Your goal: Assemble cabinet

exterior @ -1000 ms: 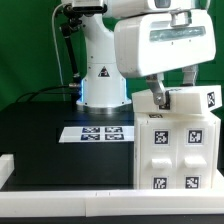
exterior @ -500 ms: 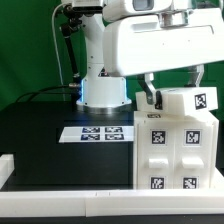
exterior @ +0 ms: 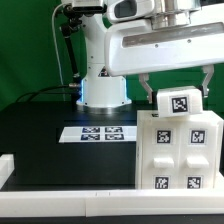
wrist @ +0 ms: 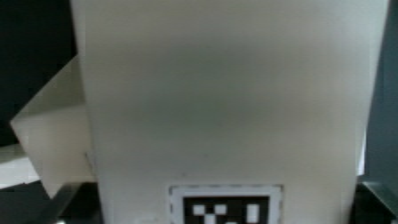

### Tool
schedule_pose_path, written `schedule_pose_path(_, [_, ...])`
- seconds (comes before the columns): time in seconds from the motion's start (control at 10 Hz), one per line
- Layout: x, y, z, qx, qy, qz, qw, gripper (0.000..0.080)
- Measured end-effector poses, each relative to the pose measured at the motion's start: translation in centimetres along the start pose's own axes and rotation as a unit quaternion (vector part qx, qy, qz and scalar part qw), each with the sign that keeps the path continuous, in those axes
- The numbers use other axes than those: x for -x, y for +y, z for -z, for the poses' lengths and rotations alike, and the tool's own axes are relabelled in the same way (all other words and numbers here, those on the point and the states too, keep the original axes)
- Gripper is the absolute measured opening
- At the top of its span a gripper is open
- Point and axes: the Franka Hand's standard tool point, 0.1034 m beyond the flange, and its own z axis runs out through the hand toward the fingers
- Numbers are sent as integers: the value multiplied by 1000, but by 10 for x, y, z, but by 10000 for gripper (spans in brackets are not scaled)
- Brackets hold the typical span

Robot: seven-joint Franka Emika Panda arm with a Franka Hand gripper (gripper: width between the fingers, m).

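Observation:
The white cabinet body (exterior: 178, 155) stands at the exterior view's right, its front carrying several square tags. A smaller white block (exterior: 178, 104) with one tag facing the camera sits on top of the body. My gripper (exterior: 178, 88) hangs right over it, with one finger (exterior: 148, 88) on each side of the block, shut on it. In the wrist view the block (wrist: 214, 100) fills nearly the whole picture, with its tag (wrist: 228, 208) at the edge. The fingertips are hidden there.
The marker board (exterior: 100, 132) lies flat on the black table, at the left of the cabinet. The arm's white base (exterior: 103, 90) stands behind it. A white rail (exterior: 60, 178) runs along the table's front edge, with a raised end at the far left (exterior: 5, 165).
The hand has turned. The block in it has swung round, so its tag has moved from the right side to face the camera.

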Motion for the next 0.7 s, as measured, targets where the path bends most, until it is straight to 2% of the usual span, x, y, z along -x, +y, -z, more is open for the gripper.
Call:
schedule_pose_path(0.5, [-1, -1, 0, -1, 1, -136, 991, 560])
schedule_pose_path(0.7, [-1, -1, 0, -3, 1, -225, 974, 560])
